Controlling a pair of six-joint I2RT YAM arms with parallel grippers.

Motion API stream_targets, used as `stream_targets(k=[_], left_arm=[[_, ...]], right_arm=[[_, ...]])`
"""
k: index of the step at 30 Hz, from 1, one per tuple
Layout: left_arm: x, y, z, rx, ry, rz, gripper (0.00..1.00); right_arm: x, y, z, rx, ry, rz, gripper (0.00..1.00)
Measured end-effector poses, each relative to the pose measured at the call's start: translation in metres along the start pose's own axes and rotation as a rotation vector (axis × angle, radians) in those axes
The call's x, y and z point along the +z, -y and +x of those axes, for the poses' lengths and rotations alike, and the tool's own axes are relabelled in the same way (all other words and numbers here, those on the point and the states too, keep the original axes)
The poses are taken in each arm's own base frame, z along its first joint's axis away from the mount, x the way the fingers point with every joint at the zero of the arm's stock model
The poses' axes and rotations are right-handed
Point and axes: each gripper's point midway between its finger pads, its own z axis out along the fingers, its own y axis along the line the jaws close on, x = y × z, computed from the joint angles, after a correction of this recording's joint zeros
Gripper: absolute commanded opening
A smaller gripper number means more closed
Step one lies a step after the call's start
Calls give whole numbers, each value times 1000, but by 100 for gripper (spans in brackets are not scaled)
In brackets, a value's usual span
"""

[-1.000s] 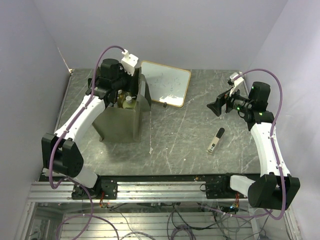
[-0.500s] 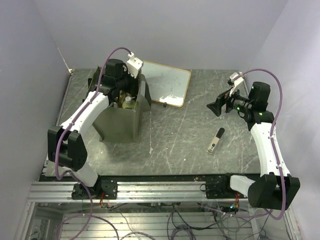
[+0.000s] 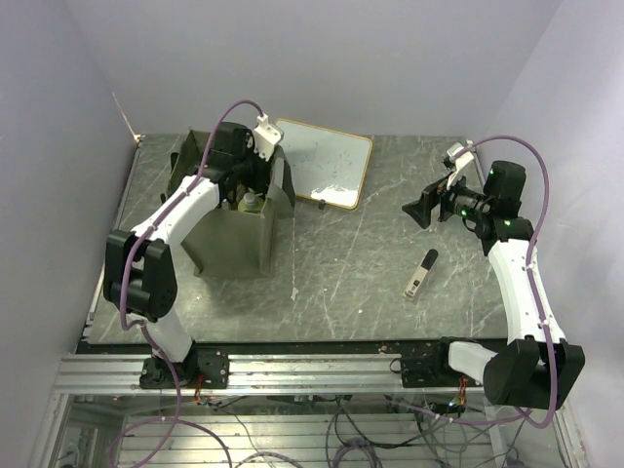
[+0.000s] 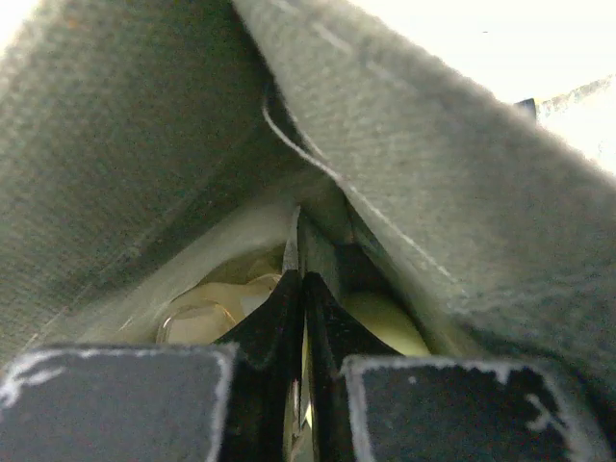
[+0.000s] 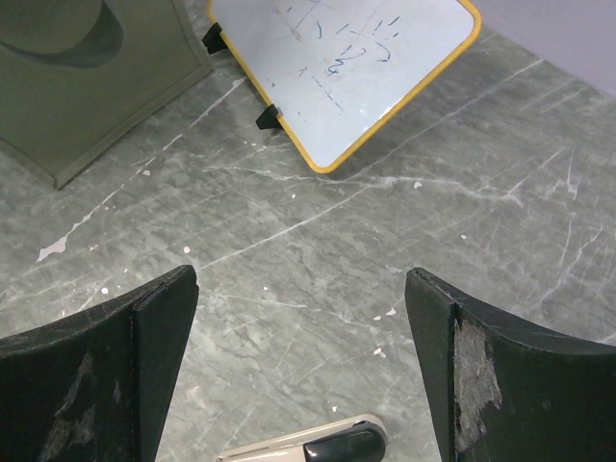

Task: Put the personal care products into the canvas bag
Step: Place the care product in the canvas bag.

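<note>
Roughly at ten o'clock on the grey table stands the canvas bag, with the whiteboard lying beside it at twelve. The left gripper reaches inside the bag, its fingers pinched together above pale bottles. The right gripper hovers at three o'clock, fingers spread wide, grasping nothing. One black-capped marker lies at four o'clock.
</note>
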Motion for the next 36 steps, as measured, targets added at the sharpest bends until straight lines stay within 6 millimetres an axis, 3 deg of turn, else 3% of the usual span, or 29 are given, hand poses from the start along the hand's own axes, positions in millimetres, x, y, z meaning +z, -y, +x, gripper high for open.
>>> stream_targets(k=[16,23,36], left_arm=[[12,4,13,-7,-37,23,43],[11,5,16,-13,-54,29,63],[3,3,17,-22,-69,11,90]], right_arm=[[0,0,1,1,-1,-1,89],[0,0,1,1,-1,-1,90],[0,0,1,2,-1,-1,90]])
